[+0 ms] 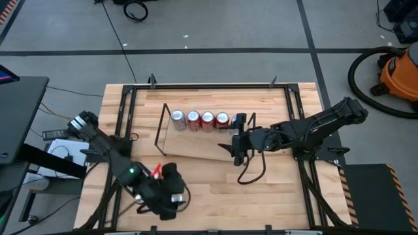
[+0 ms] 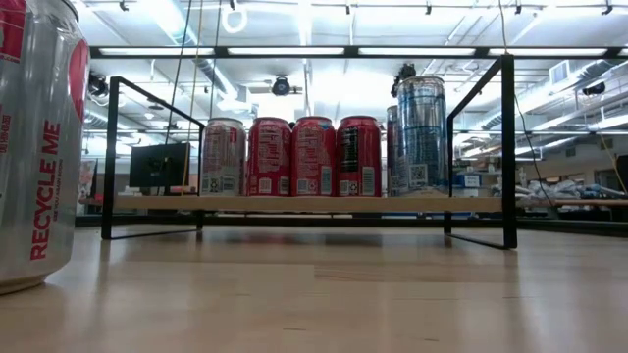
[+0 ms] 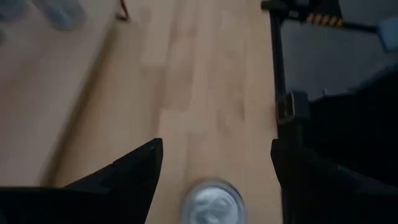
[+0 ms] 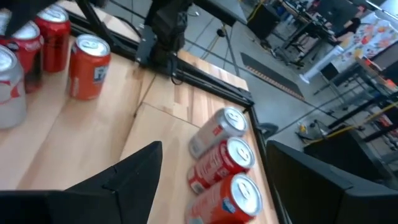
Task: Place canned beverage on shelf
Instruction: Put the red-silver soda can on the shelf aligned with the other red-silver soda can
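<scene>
The shelf (image 1: pixel 196 149), a light-wood board with black wire end frames, stands mid-table; it also shows in the low view (image 2: pixel 324 204). Several red and silver cans (image 1: pixel 200 119) stand in a row along its far side. A taller blue-silver can (image 2: pixel 422 132) stands at the row's right end. My right gripper (image 1: pixel 236 138) is open and empty at the shelf's right end, just near of that can; its wrist view (image 4: pixel 214 148) looks out over cans. My left gripper (image 1: pixel 175 190) is open near the table's front left, its fingers above a silver can's top (image 3: pixel 211 204). A silver can (image 2: pixel 34 147) looms at the low view's left.
Black frame rails run along the tabletop's sides (image 1: pixel 124 130) and show beside my left gripper (image 3: pixel 278 62). A black cable loop (image 1: pixel 251 171) hangs from my right gripper. Bare wood lies between the shelf and the near edge (image 1: pixel 248 202).
</scene>
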`<state>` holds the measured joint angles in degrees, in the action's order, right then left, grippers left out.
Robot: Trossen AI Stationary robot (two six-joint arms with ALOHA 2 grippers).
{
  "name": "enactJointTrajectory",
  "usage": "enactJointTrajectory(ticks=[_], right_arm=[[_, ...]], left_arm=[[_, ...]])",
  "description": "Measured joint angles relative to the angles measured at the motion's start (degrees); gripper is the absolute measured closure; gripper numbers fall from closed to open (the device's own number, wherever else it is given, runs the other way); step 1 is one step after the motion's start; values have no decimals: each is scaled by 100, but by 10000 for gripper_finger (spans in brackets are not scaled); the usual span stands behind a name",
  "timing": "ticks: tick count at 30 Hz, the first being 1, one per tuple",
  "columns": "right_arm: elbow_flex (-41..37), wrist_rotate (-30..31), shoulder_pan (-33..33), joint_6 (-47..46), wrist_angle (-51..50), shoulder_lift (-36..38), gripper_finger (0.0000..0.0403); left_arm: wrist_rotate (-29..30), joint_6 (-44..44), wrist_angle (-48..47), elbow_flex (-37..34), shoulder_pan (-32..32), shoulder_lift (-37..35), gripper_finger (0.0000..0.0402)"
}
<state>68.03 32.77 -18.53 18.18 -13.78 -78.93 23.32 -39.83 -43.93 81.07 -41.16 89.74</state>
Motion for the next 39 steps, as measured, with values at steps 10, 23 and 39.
enactJointTrajectory(ticks=[10, 23, 39], right_arm=[[0, 66, -347, -67, -269, 130, 106], [0, 26, -306, -116, -263, 135, 106], [0, 15, -321, -462, -684, 135, 106]], left_arm=[[-199, -91, -49, 14, -111, 589, 93], [-530, -366, -121, 12, 358, 591, 88], [-1555, 904, -219, 12, 729, 590, 85]])
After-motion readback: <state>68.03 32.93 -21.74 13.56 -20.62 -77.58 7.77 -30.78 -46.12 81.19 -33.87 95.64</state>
